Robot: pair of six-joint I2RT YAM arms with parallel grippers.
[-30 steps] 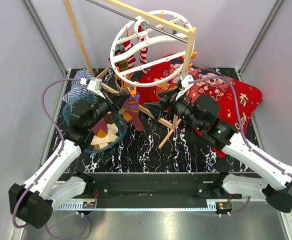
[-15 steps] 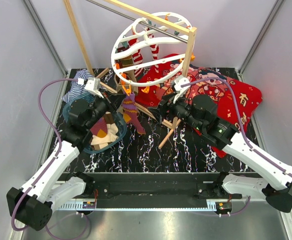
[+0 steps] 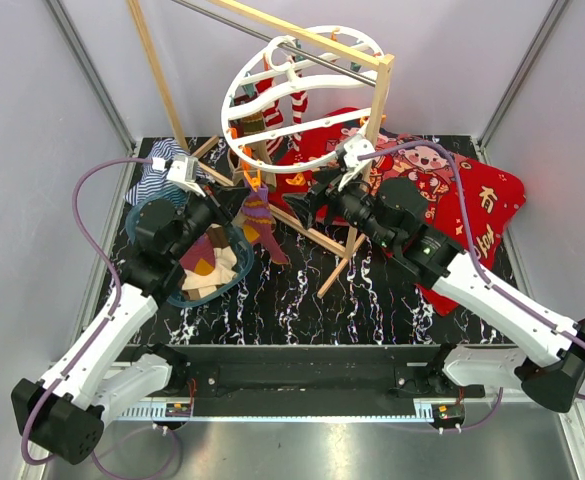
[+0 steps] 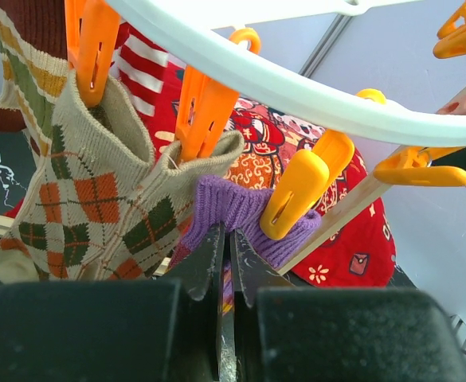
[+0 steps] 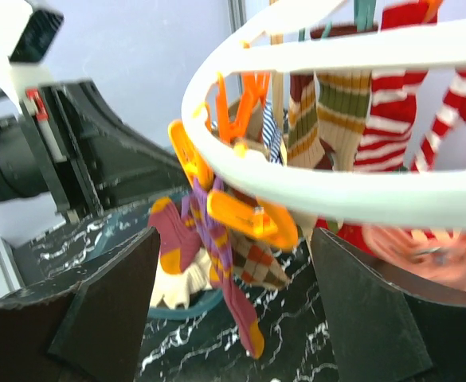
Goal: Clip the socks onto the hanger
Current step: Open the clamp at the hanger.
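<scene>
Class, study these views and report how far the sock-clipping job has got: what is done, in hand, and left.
Done: an argyle sock is clipped and red-white striped socks hang on the hanger. In hand: the purple sock sits in an orange clip, with the shut left gripper at its cuff and the right gripper open by the hanger. Left: more socks lie in the blue basket.

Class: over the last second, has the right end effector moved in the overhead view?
Yes. The right end effector has shifted left and slightly up the view, relative to the wooden post.
</scene>
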